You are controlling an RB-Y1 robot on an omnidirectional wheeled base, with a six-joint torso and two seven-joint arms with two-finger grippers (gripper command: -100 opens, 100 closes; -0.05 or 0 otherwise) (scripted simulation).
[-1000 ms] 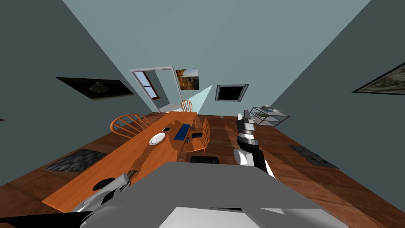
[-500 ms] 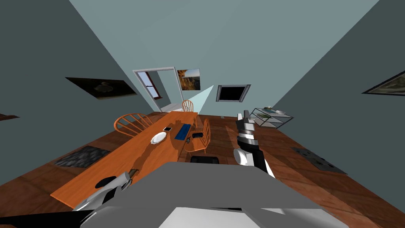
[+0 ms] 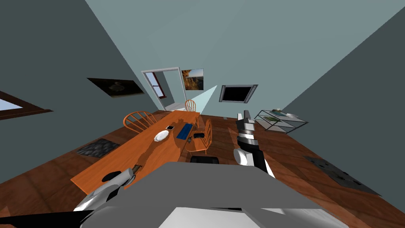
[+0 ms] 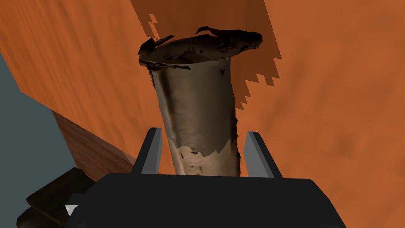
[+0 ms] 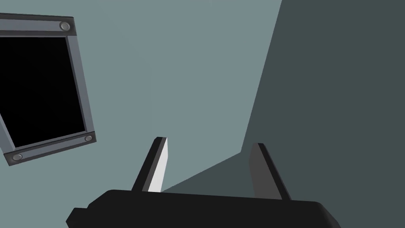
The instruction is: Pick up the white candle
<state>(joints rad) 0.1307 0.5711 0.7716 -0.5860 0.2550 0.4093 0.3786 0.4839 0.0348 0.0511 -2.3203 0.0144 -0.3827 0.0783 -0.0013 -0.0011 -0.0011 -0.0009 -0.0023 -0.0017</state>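
Note:
The candle point(image 4: 197, 114) is a dull grey-tan cylinder with a dark ragged rim, over the orange table point(image 4: 336, 99). My left gripper point(image 4: 201, 152) is open with the candle's lower part between its fingers, and a thin gap shows on each side. In the head view, the candle point(image 3: 137, 168) is a small dark shape at the tip of my left forearm, at the table's point(image 3: 130, 154) near end. My right gripper point(image 5: 207, 166) is open and holds nothing. That arm is raised in front of me on the right point(image 3: 242, 116).
Further along the table lie a white plate point(image 3: 161, 136), a blue strip point(image 3: 184, 131) and small dark items. A dark round patch point(image 3: 112, 176) lies beside my left arm. Orange chairs point(image 3: 203, 138) flank the table. Dark rugs point(image 3: 97, 147) and a glass side table point(image 3: 281, 120) stand off to the sides.
The whole head view has swung, with the table and walls sliding rightward, so I have turned left. My right arm keeps its place relative to my body, but my left arm has shifted slightly forward and to the right.

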